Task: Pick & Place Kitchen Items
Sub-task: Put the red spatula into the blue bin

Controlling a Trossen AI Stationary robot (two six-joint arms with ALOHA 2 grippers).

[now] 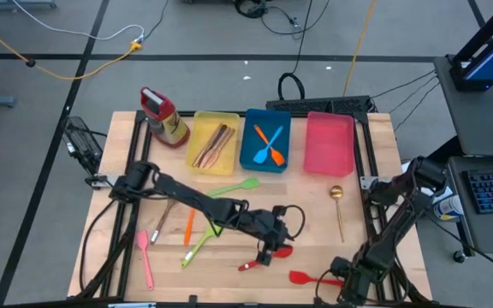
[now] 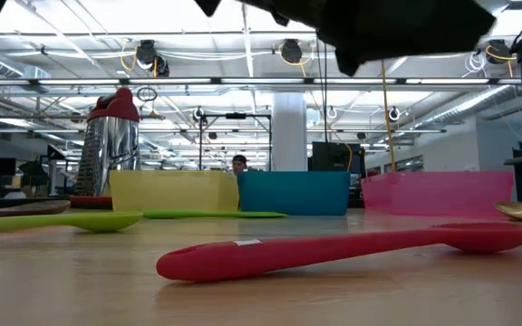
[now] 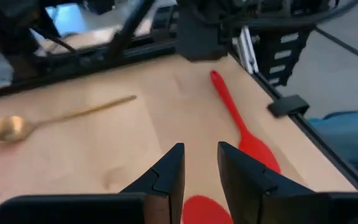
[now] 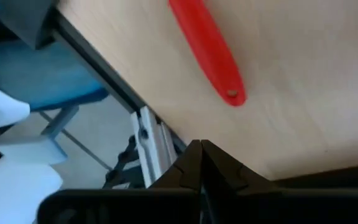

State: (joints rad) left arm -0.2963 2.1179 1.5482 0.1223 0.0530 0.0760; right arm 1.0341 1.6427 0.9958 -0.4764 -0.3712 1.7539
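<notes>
In the high view's lower centre, the left gripper [image 1: 268, 253] hangs over a red plastic spoon [image 1: 272, 255], fingers [image 3: 166, 177] apart astride its bowl. The right gripper [image 1: 347, 289], lower right, fingers together, sits beside a red plastic spatula [image 1: 315, 278].

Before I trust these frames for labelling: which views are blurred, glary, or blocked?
Low view: ceiling lights glare brightly, a dark arm blocks the top edge, and the red spoon is sharp. Left wrist view: the gold spoon is soft. Right wrist view: the whole picture is blurred, the red handle included. High view: even light.
</notes>
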